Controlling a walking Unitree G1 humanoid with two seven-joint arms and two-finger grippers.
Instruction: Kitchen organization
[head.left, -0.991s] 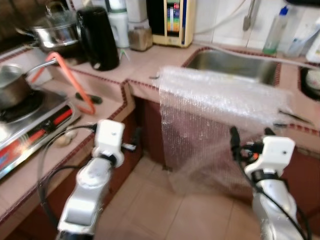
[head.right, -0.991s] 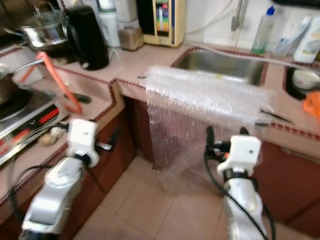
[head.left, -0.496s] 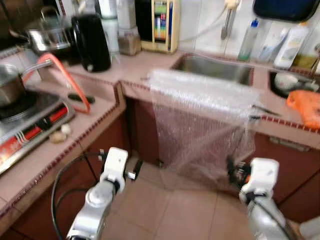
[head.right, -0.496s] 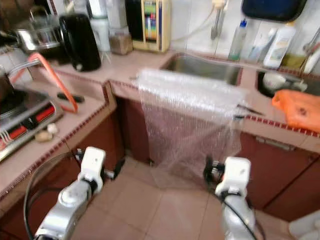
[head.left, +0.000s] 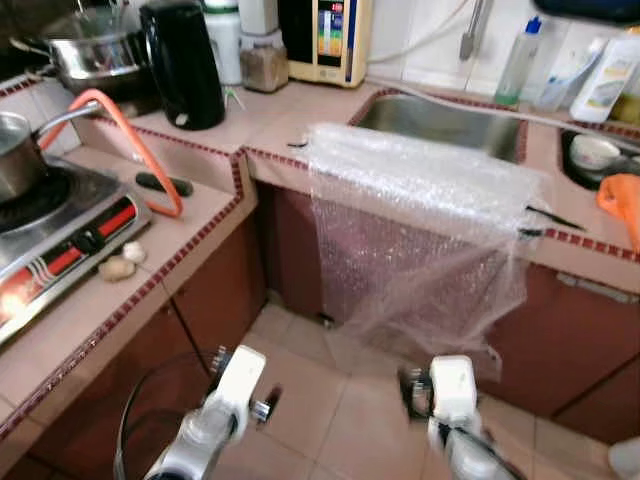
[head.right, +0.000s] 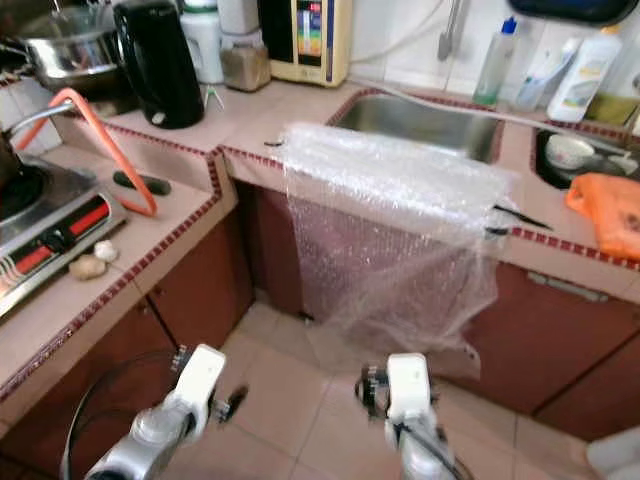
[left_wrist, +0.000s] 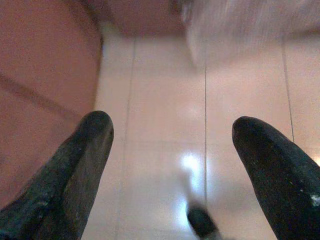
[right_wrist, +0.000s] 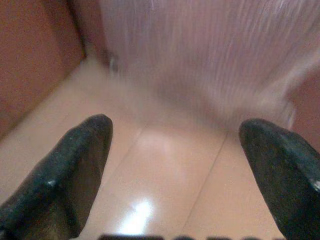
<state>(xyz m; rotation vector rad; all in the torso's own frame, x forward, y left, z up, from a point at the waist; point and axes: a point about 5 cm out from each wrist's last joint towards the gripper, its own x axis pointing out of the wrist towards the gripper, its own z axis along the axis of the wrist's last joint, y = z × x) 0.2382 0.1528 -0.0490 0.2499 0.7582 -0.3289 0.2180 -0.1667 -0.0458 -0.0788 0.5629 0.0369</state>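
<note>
Over bare floor tiles (left_wrist: 165, 100), left pincer (left_wrist: 170, 150) and right pincer (right_wrist: 172, 150) gape empty below hanging bubble wrap (head.left: 420, 240).

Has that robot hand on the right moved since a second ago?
Yes. The right gripper has dropped: it was level with the counter edge by the bubble wrap, and now hangs below the wrap's hem.

No lettering can be made out from here. The cream-coloured appliance with a coloured front panel (head.left: 333, 40) and the white plastic bottles by the wall (head.right: 582, 75) carry labels, but they are too small and blurred to read.
</note>
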